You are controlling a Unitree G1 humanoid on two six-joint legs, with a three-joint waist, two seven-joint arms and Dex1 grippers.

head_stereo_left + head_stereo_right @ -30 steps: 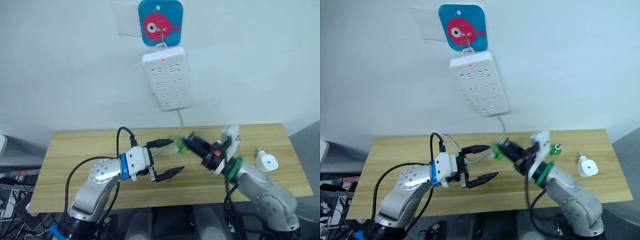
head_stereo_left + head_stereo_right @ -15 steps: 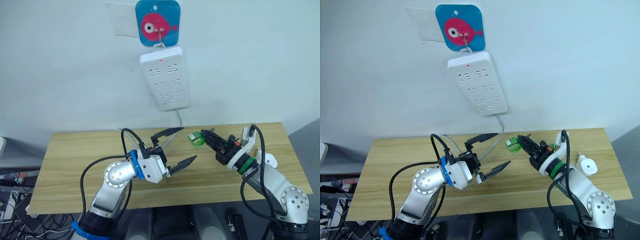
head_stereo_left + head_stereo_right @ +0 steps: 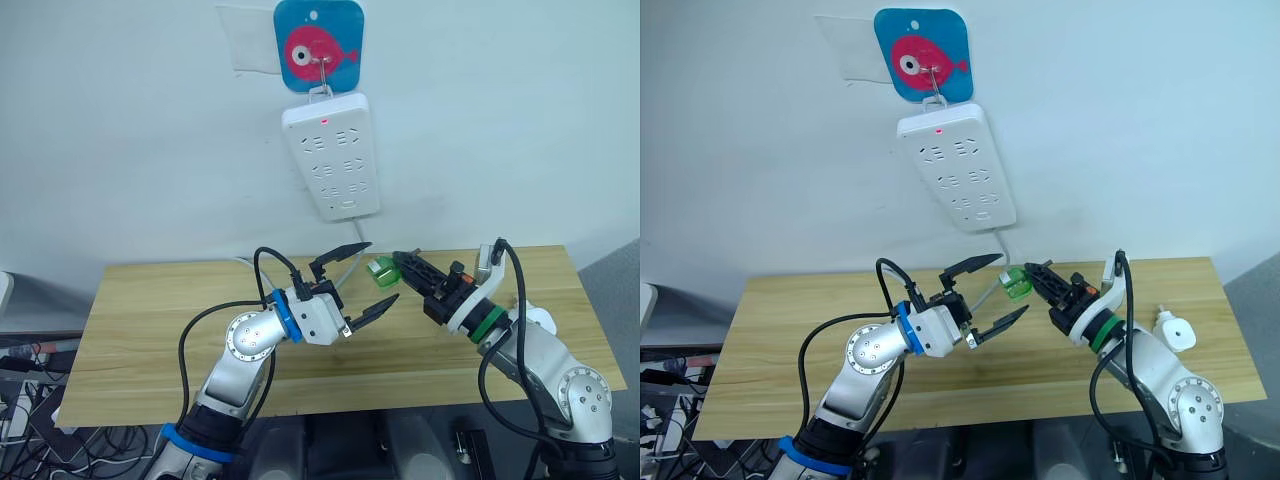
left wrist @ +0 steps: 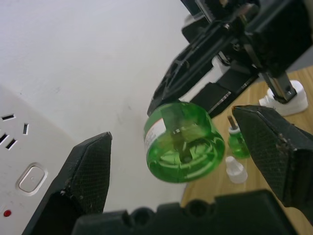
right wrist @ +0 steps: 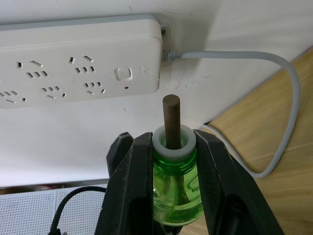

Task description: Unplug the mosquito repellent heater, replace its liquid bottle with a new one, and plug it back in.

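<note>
- The heater point(image 3: 535, 322) is left unplugged on the table point(image 3: 150, 300), right end, behind the right arm.
- A green bottle point(image 3: 1016, 284) is clamped by the right gripper point(image 3: 1032, 277) in mid-air (looks like a handover).
- The left gripper point(image 3: 988, 291) is spread wide around it, not touching.

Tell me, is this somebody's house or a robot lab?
Probably a robot test room: a long white power strip hangs from a blue fish wall hook above a bare wooden table, with loose cables piled beside it.
</note>
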